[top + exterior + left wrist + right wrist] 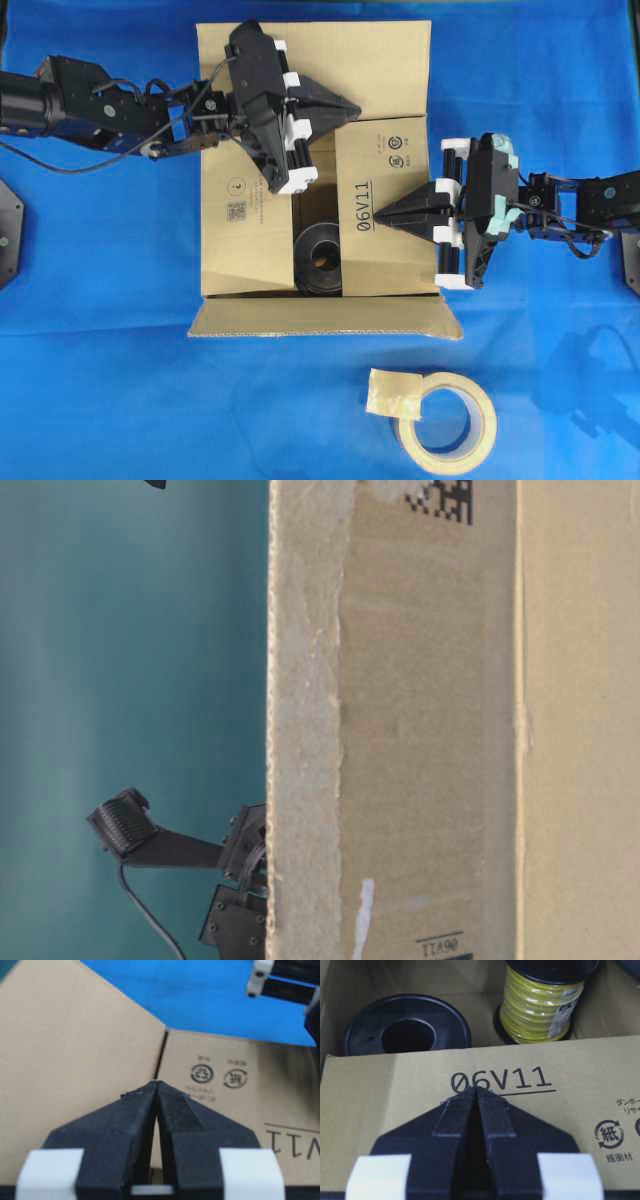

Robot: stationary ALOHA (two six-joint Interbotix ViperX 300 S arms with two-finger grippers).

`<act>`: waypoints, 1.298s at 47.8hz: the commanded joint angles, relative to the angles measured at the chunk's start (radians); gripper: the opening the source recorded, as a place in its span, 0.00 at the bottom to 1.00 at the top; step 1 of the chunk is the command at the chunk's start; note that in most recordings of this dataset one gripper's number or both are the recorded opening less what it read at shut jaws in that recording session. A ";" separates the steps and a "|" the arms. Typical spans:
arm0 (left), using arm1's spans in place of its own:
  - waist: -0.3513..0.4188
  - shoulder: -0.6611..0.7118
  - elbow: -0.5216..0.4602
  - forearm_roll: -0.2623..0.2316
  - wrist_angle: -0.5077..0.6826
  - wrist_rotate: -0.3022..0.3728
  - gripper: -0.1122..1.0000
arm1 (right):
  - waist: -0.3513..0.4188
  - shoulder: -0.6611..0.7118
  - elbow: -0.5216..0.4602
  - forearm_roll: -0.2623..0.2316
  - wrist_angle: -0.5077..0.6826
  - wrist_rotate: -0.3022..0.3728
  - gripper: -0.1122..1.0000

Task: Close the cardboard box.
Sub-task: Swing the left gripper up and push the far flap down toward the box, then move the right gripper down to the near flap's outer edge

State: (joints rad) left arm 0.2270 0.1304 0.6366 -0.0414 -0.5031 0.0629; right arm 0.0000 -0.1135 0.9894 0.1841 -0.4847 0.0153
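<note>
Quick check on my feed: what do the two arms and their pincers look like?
Both arms are black with loose black cables. The left pincer and right pincer each have tapering black fingers on white blocks; the right one's wrist carries a pale teal part.

I see cardboard box point(270, 235) at table centre, tape roll point(447, 424) in front of it, toward right, well apart. Far flap and near flap lie spread outward; left and right flaps folded in over opening, gap between them. In gap, inside box: black spool point(406, 1025), wire spool point(541, 1002) beside it. My left gripper point(352, 106) over far edge, tip at seam of far and right flaps. My right gripper point(378, 214) over right flap, tip at "06V11" print point(501, 1081).
</note>
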 commanded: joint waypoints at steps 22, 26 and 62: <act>0.009 0.040 -0.011 0.002 -0.012 -0.002 0.10 | 0.002 -0.006 -0.014 0.003 -0.002 0.002 0.10; 0.009 0.041 -0.012 0.003 -0.012 -0.002 0.10 | 0.002 -0.006 -0.014 0.003 -0.003 0.002 0.10; 0.009 0.041 -0.011 0.002 -0.012 -0.003 0.10 | 0.127 -0.391 -0.026 0.000 0.199 0.000 0.10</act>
State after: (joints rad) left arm 0.2316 0.1841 0.6366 -0.0399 -0.5093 0.0568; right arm 0.0936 -0.4525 0.9741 0.1856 -0.2823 0.0153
